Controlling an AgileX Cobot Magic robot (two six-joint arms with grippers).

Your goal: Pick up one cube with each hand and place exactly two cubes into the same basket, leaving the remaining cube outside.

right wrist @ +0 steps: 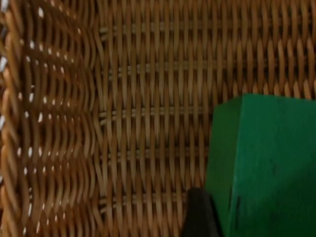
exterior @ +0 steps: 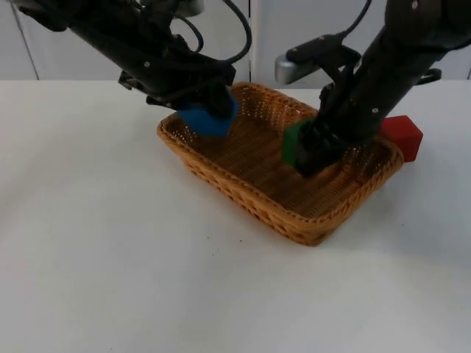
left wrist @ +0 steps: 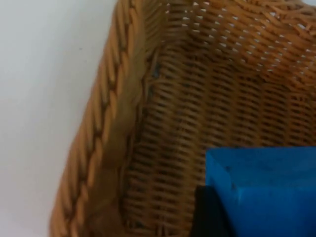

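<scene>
Both cubes held over the basket, release pending.
My left gripper clamps the blue cube above the upper-left rim; my right gripper clamps the green cube low over the floor at centre-right; the red cube sits outside.

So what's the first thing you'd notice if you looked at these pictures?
Probably the brown woven basket in the middle of the white table, with both black arms reaching into it. The left gripper holds a blue cube over the basket's far-left corner, and the right gripper holds a green cube low inside it. A red cube sits on the table just outside the basket, behind the right arm.
</scene>
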